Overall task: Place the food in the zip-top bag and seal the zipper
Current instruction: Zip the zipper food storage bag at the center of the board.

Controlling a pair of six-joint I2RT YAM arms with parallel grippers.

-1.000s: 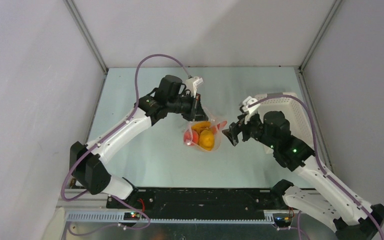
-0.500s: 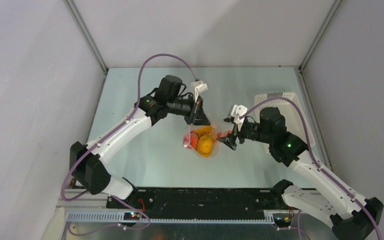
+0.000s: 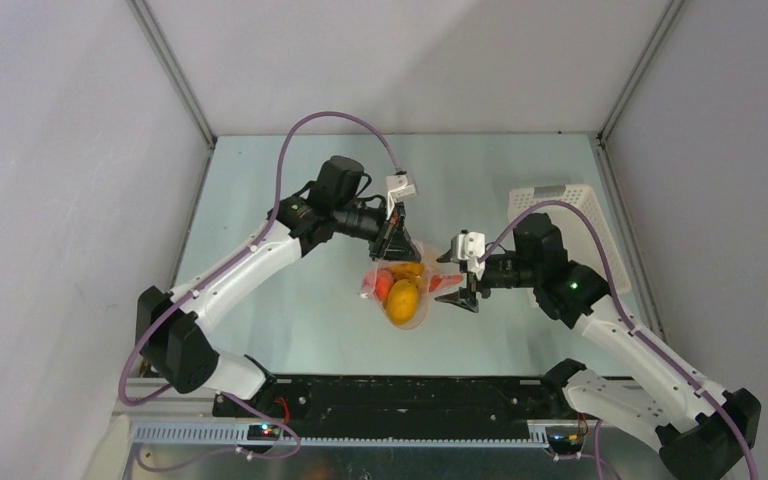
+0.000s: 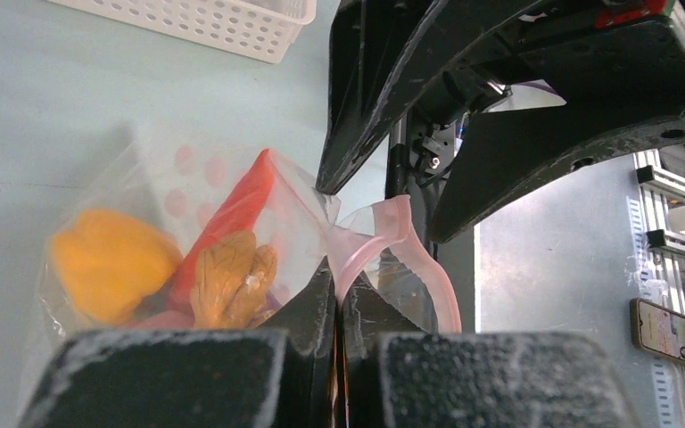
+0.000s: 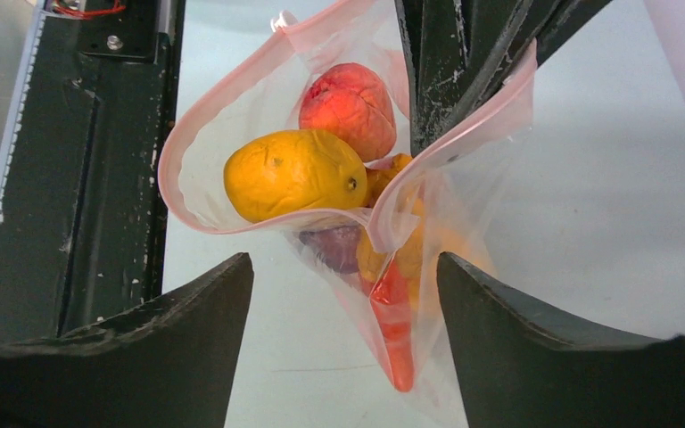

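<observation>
The clear zip-top bag (image 3: 421, 301) hangs above the table with its mouth gaping open. My left gripper (image 3: 393, 243) is shut on the pink zipper strip (image 4: 391, 234) at the bag's top edge. The food lies inside: a yellow-orange fruit (image 5: 292, 174), a red fruit (image 5: 348, 107), a purple piece (image 5: 334, 247) and an orange-red carrot (image 5: 393, 325). My right gripper (image 3: 465, 288) is open just right of the bag. In the right wrist view its jaws stand on either side of the bag's lower corner (image 5: 345, 259) without touching it.
The white slotted basket (image 3: 580, 215) stands at the right of the table behind my right arm; it also shows in the left wrist view (image 4: 205, 20). A black rail (image 3: 390, 400) runs along the near edge.
My right gripper has moved slightly left beside the bag, still open. My left gripper has kept hold of the zipper; the bag has shifted slightly nearer and hangs lower.
</observation>
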